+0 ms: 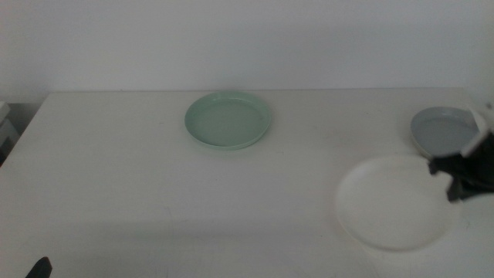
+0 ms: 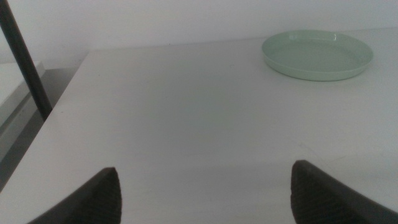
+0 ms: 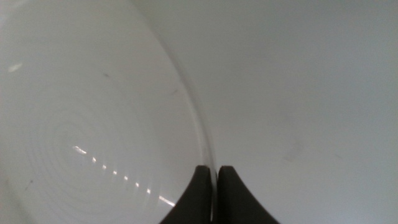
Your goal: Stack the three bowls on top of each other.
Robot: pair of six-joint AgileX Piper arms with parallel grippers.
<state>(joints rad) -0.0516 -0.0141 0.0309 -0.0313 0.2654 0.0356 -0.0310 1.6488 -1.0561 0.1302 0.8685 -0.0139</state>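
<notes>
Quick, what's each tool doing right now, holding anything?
Left tool: open, holding nothing, waiting.
Right tool: shut on the white bowl's rim.

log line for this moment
right gripper shut on white bowl rim | left gripper open, waiting | green bowl, grey bowl apart

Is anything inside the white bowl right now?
No. The white bowl holds nothing; the right hand pinches its rim. The table beneath it is hidden. The left hand waits open.
</notes>
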